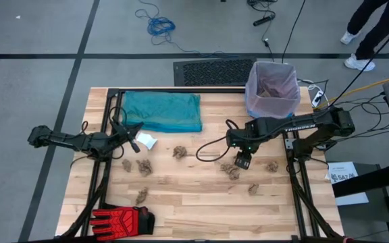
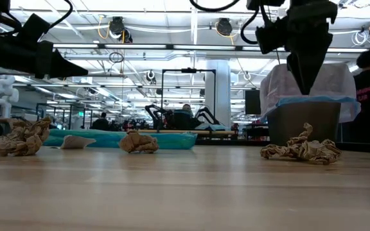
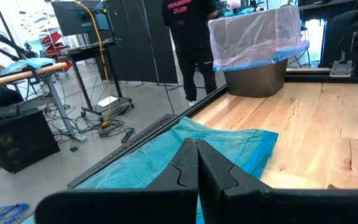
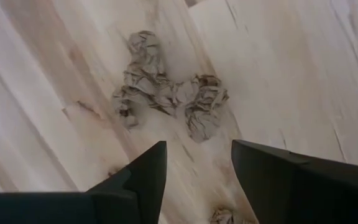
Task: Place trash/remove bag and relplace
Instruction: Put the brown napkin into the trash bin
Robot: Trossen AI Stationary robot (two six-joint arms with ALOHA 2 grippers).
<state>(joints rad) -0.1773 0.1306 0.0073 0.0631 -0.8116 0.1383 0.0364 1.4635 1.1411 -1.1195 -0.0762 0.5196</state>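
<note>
- Fingers of the right gripper (image 4: 194, 180) are spread apart with nothing between them, and they point down at a brown paper wad (image 4: 169, 94) lying on the table (image 4: 303, 74).
- From above, that right gripper (image 1: 242, 160) hangs over the middle of the table, just beside the wad (image 1: 231, 171), and does not touch it.
- Both fingers of the left gripper (image 3: 196, 163) are pressed together and hold nothing.
- From above, the left gripper (image 1: 133, 140) sits near the left edge of the table (image 1: 201, 209), by a small white scrap (image 1: 146, 142).
- More paper wads (image 1: 140, 166) lie loose across the wood, some of them close together.
- At the far right corner stands the bin (image 1: 272, 90), with a pale pink bag (image 1: 290, 86) in it, its top folded over the rim. Some brown paper lies inside.
- Flat on the far left part of the table lies a teal bag (image 1: 163, 111).
- At the near left corner lies a red and black glove (image 1: 121, 219).
- Someone in dark clothes (image 3: 188, 37) stands beyond the table, near the bin (image 3: 253, 78).
</note>
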